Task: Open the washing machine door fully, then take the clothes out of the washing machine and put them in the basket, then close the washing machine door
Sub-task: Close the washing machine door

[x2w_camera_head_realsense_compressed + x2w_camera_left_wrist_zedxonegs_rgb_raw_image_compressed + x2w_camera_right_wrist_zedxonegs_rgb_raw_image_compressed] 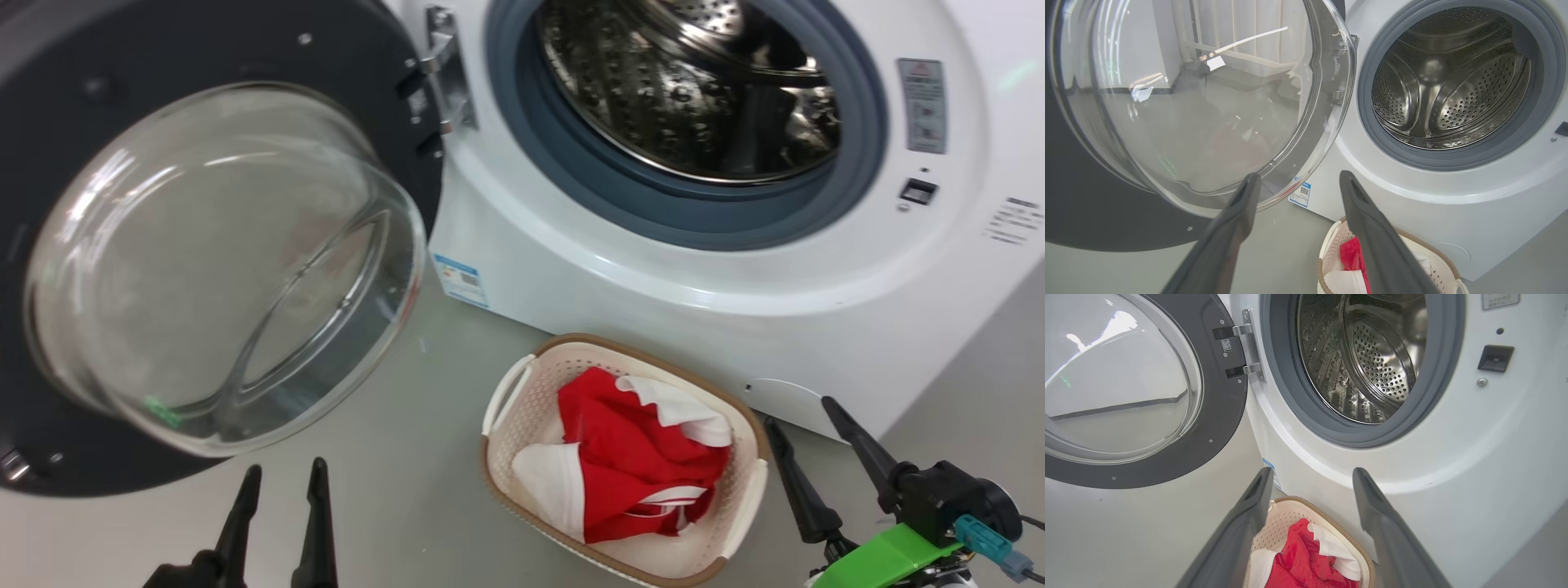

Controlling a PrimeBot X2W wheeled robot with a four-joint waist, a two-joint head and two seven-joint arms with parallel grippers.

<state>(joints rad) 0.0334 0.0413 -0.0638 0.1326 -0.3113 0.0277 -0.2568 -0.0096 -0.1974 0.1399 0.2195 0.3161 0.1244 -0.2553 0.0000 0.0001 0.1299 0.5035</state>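
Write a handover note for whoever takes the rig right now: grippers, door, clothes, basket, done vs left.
Grippers: the left gripper is open and empty, low in front of the washing machine door. The right gripper is open and empty, beside the basket.
Things: the door is swung wide open, left of the washing machine. The clothes, red and white, lie piled in the basket on the floor before the machine. The drum shows no garments in its visible part.
Done: door opened, clothes in basket.
Left: close the door.
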